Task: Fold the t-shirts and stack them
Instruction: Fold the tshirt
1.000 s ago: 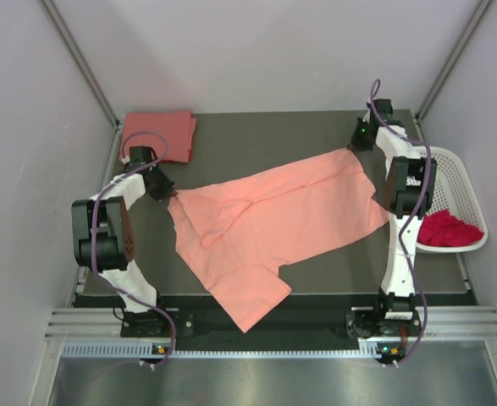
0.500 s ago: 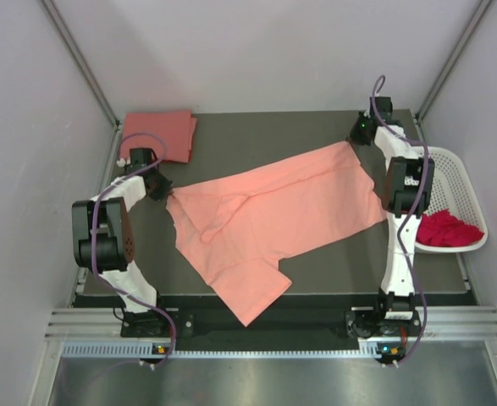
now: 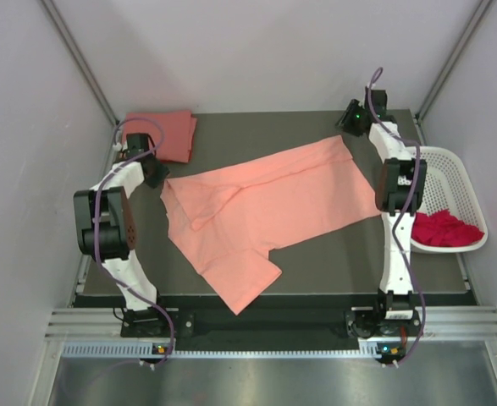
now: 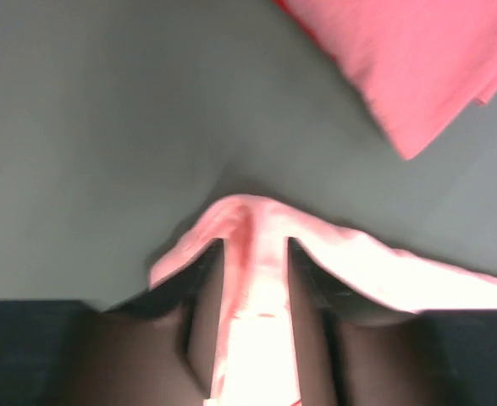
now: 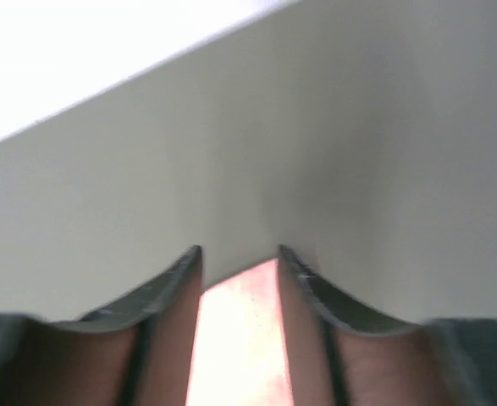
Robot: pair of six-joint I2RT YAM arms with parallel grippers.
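Observation:
A light salmon-pink t-shirt (image 3: 265, 207) lies stretched across the dark table, one part hanging toward the front edge. My left gripper (image 3: 157, 176) is opening at its left edge; the cloth (image 4: 256, 279) fills the gap between the fingers. My right gripper (image 3: 347, 128) is opening at its far right corner; the cloth (image 5: 241, 338) shows between the fingers, raised toward the back wall. A coral-red t-shirt (image 3: 159, 134) lies folded at the back left; it also shows in the left wrist view (image 4: 417, 59). A deep magenta-red t-shirt (image 3: 443, 230) lies crumpled in the basket.
A white perforated basket (image 3: 460, 182) stands at the right edge of the table. Grey walls close in the back and both sides. The table's front edge (image 3: 316, 298) runs just ahead of the arm bases.
Both grippers have moved toward the back of the table, pulling the salmon-pink t-shirt with them. The shirt lies straighter and further back than before.

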